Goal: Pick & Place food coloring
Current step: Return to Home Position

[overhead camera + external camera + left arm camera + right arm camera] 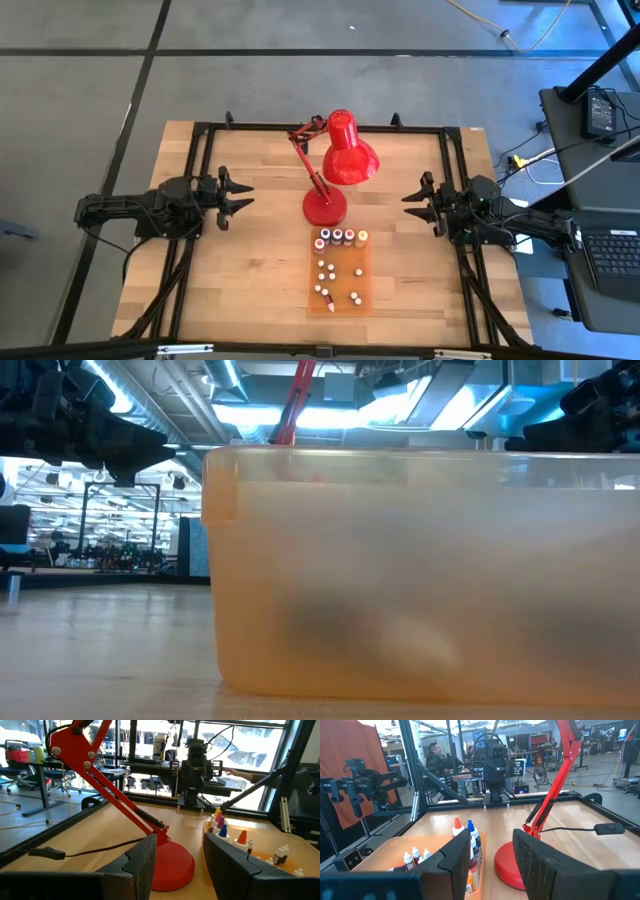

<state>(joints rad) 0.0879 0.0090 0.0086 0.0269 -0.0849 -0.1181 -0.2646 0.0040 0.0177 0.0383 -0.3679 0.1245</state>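
Several tiny food coloring bottles [340, 238] with white caps stand in a flat translucent orange tray [364, 300] on the near middle of the wooden table. A row of them lines the tray's far end, and others are scattered nearer. They also show in the left wrist view as the bottles [220, 827] and in the right wrist view as the bottles [470, 832]. My left gripper [240, 196] hovers level at the table's left, open and holding nothing, well left of the tray. My right gripper [414, 205] hovers level at the table's right, open, nothing between its fingers.
A red desk lamp [335, 165] stands on its round base [325, 207] just beyond the tray, between the two grippers; its cord [100, 849] runs over the table. The tray's wall [420, 570] fills the low view. People [435, 752] sit beyond the table. A black frame edges the table.
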